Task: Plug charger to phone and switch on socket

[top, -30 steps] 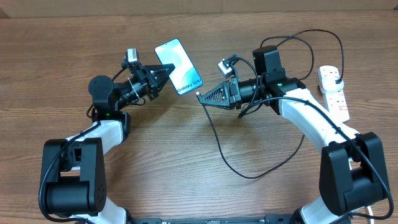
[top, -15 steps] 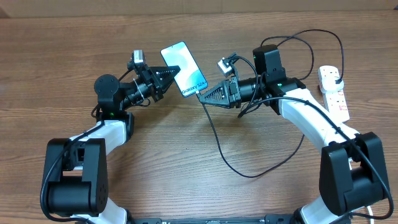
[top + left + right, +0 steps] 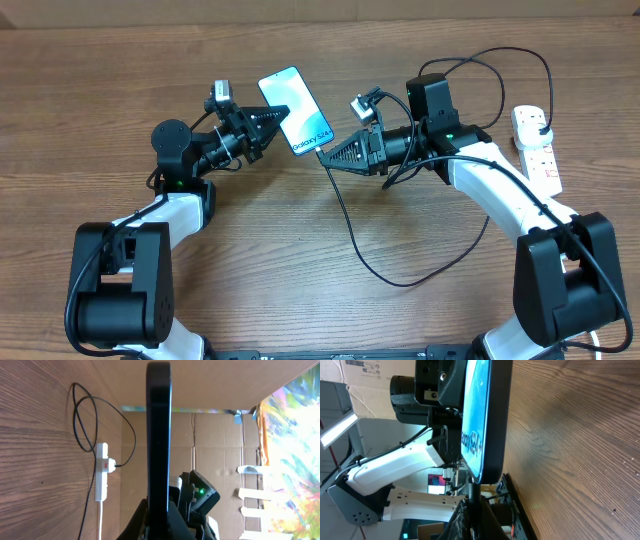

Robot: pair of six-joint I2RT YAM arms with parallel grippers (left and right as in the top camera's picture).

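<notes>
Wooden table (image 3: 300,300) below: left gripper (image 3: 273,126) clamps phone (image 3: 297,112); right gripper (image 3: 324,154), at phone's 5 o'clock, pinches charger (image 3: 400,284) tip there.

Between my arms: the phone (image 3: 296,110) blocks the gap, clamped by my left gripper (image 3: 270,123).
Phone's lower end: taken up by my right gripper (image 3: 327,156), pinching the charger (image 3: 347,218) tip.
Middle of table (image 3: 250,280): charger loop lies across any low sweep.
Far right: the socket (image 3: 538,150) lies just beside my right forearm.
Far left: bare wood, room to pass.
</notes>
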